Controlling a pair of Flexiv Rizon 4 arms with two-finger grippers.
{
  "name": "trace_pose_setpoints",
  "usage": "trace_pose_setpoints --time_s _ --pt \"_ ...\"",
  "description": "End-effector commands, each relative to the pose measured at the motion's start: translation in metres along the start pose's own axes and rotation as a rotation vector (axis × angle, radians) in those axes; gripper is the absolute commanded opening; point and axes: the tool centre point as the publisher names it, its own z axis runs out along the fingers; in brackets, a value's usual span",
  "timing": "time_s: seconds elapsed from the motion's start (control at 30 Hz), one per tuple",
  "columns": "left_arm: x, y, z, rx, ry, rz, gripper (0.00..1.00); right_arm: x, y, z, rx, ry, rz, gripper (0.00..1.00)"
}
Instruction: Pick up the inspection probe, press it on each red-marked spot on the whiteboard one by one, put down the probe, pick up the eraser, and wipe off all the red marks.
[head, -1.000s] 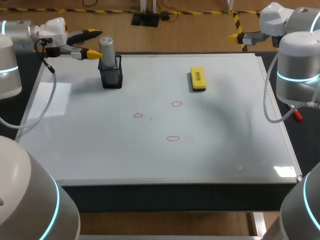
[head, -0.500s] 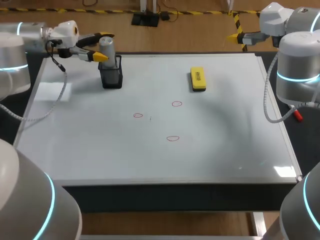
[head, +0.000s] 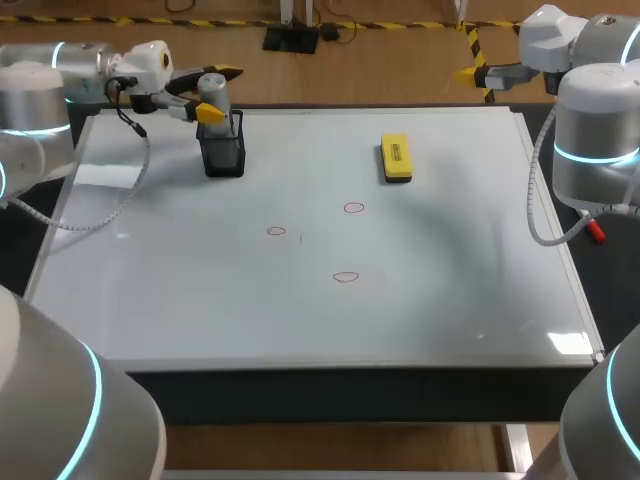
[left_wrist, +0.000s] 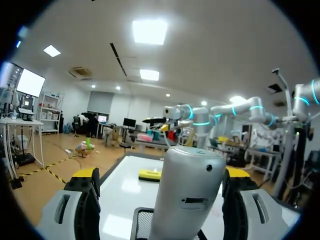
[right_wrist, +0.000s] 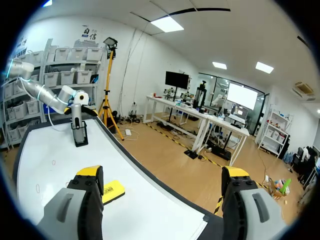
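The whiteboard (head: 180, 300) covers the tabletop (head: 350, 395). My left arm (head: 40, 95) sits at its far left corner, left jaws released, straddling the grey probe (head: 213, 98) — not gripping it. My right arm (head: 595, 130) hangs beyond the far right corner, right jaws parted on nothing. The probe stands upright in a black mesh holder (head: 224, 155); the yellow eraser (head: 396, 158) lies well apart, three red marks (head: 276, 231) mid-board.

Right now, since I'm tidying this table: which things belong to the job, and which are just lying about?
Job: inspection probe; left tool, open around it; whiteboard; three red marks; yellow eraser.
Lying about: black mesh holder, merely housing the probe; right tool, open, empty, off the board's far edge.
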Motion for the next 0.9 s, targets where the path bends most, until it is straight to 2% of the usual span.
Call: trace_pose_setpoints --time_s 0.03,0.53,0.9 --pt "-0.003 0.002 0.004 0.002 0.003 0.001 1.0 0.0 0.0 0.0 0.002 0.001 0.0 1.0" --pt "0.013 -0.001 0.01 -0.028 -0.1 0.014 1.0 0.0 0.0 0.0 0.002 0.001 0.0 1.0" --pt "0.024 0.003 0.008 -0.013 -0.12 0.027 1.0 0.0 0.0 0.0 0.002 0.001 0.0 1.0"
